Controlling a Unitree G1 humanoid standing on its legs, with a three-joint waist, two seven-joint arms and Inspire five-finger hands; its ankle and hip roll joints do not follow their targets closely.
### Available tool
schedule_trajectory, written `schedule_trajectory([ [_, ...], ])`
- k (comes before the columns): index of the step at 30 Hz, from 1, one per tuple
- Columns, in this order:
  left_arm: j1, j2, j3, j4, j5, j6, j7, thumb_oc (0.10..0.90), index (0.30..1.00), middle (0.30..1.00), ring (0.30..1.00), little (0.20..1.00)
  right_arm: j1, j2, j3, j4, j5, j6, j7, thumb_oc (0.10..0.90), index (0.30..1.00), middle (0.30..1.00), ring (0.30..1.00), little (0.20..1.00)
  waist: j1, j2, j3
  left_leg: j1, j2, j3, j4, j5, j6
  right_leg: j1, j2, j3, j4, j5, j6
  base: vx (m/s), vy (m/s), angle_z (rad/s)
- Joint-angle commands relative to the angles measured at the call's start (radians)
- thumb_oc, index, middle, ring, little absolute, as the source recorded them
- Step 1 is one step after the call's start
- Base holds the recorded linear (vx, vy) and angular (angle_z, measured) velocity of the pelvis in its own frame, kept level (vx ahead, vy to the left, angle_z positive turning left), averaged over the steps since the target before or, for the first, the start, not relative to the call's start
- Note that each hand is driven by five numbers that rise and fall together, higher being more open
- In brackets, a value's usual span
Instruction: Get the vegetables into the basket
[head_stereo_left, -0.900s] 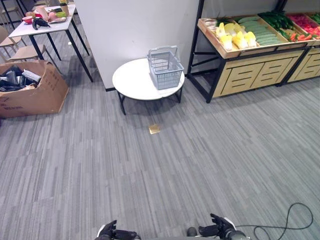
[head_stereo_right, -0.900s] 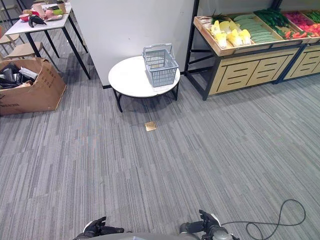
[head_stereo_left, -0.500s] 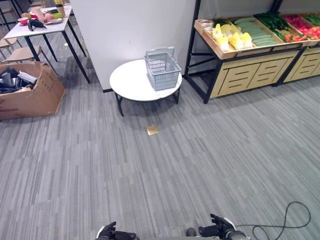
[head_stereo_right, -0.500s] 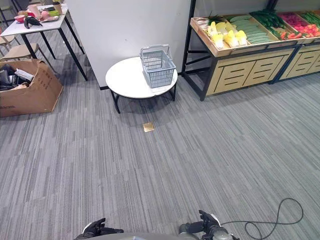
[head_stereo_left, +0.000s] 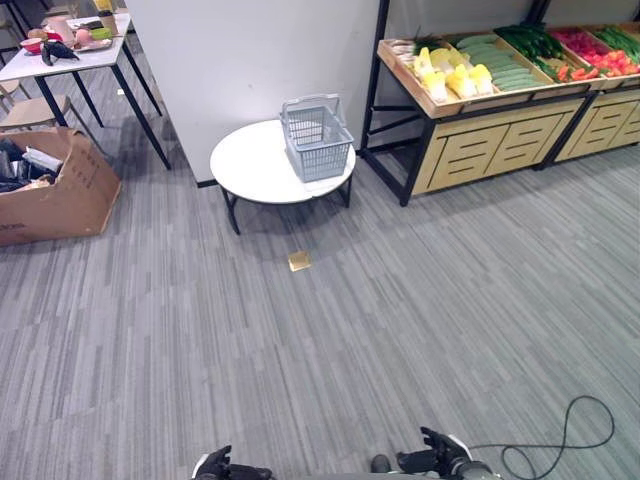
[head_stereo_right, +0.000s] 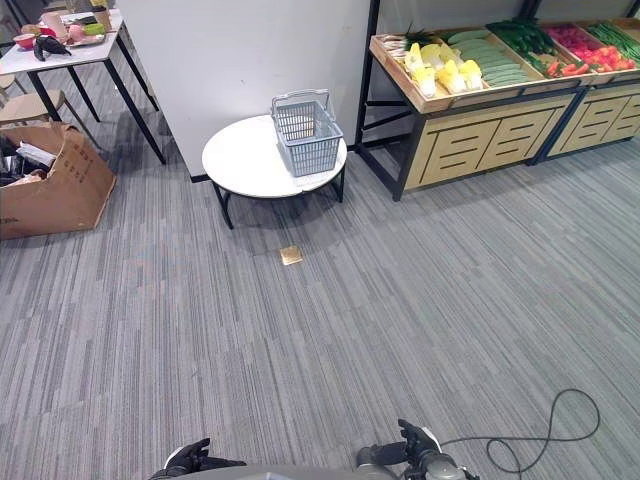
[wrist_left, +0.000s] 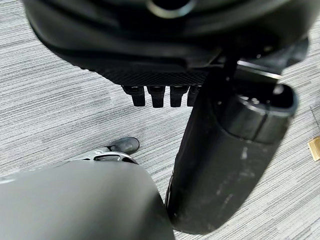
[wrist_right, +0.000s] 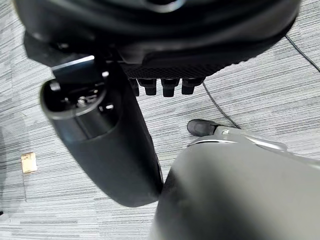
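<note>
Grey basket (head_stereo_left: 316, 137) on round table (head_stereo_left: 255, 168), vegetables (head_stereo_left: 500, 60) in shelf crates (well apart); left hand (head_stereo_left: 218, 466) and right hand (head_stereo_left: 437, 458) relaxed open, holding nothing.

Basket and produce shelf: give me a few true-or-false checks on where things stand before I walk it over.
1. The basket stands on the round white table. True.
2. The basket already holds vegetables. False: it looks empty through its mesh.
3. The vegetables lie on the wooden shelf, to the right of the table. True.
4. The left hand holds a cucumber. False: it hangs low near the robot with relaxed fingers and holds nothing; the same goes for the right hand.
5. A cardboard box sits on the floor to the left of the table. True.
6. The small tan piece lies on the table. False: it lies on the carpet in front of the table.
</note>
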Motion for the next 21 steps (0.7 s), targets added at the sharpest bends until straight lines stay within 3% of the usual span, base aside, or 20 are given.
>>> schedule_trajectory([
  [1,-0.034,-0.029,-0.001,0.044,0.028,-0.015,0.001,0.9,1.0,1.0,1.0,1.0,-0.036,-0.036,0.04,0.054,-0.065,-0.022,-0.011,0.9,1.0,1.0,1.0,1.0,-0.02,-0.025,0.057,0.01,0.038,-0.039,-0.002,-0.005,-0.048,0.016,-0.035,-0.019,-0.001,-0.021,0.047,-0.03,-0.015,-0.12],
  [9,-0.068,-0.01,-0.007,0.033,0.013,-0.016,-0.003,0.9,1.0,1.0,1.0,1.0,-0.064,-0.055,0.024,0.072,-0.023,-0.013,0.008,0.9,1.0,1.0,1.0,1.0,-0.024,-0.016,0.096,-0.025,0.067,-0.044,0.006,0.027,-0.054,-0.043,-0.011,-0.001,0.058,-0.045,0.023,-0.02,-0.064,-0.06],
  [15,-0.095,-0.006,-0.02,0.025,-0.001,-0.016,-0.004,0.9,1.0,1.0,1.0,1.0,-0.081,-0.071,0.022,0.074,-0.008,-0.014,0.002,0.9,1.0,1.0,1.0,1.0,-0.031,-0.004,0.126,-0.085,0.101,-0.061,0.095,0.056,-0.071,-0.095,0.024,0.008,0.124,-0.078,-0.012,0.01,-0.146,-0.04],
  [16,-0.101,-0.013,-0.035,0.015,-0.002,-0.017,-0.008,0.9,1.0,1.0,1.0,1.0,-0.079,-0.084,0.012,0.077,0.001,-0.017,-0.004,0.9,1.0,1.0,1.0,1.0,-0.037,0.006,0.141,-0.117,0.116,-0.08,0.173,0.097,-0.082,-0.087,0.044,0.002,0.127,-0.092,-0.034,0.08,-0.219,0.0],
  [19,-0.114,-0.018,-0.046,0.002,-0.023,-0.016,-0.017,0.9,1.0,1.0,1.0,1.0,-0.087,-0.105,0.013,0.083,-0.001,-0.015,-0.008,0.9,1.0,1.0,1.0,1.0,-0.03,0.007,0.162,-0.168,0.076,-0.163,0.273,0.109,-0.073,-0.084,0.049,0.013,0.135,-0.105,-0.049,0.08,-0.14,0.15],
  [21,-0.126,-0.015,-0.059,0.001,-0.018,-0.017,-0.021,0.9,1.0,1.0,1.0,1.0,-0.097,-0.119,0.01,0.092,-0.006,-0.013,-0.013,0.9,1.0,1.0,1.0,1.0,-0.021,0.004,0.169,-0.238,0.034,-0.201,0.234,0.092,-0.053,-0.069,0.04,0.02,0.119,-0.108,-0.043,0.08,-0.019,0.05],
])
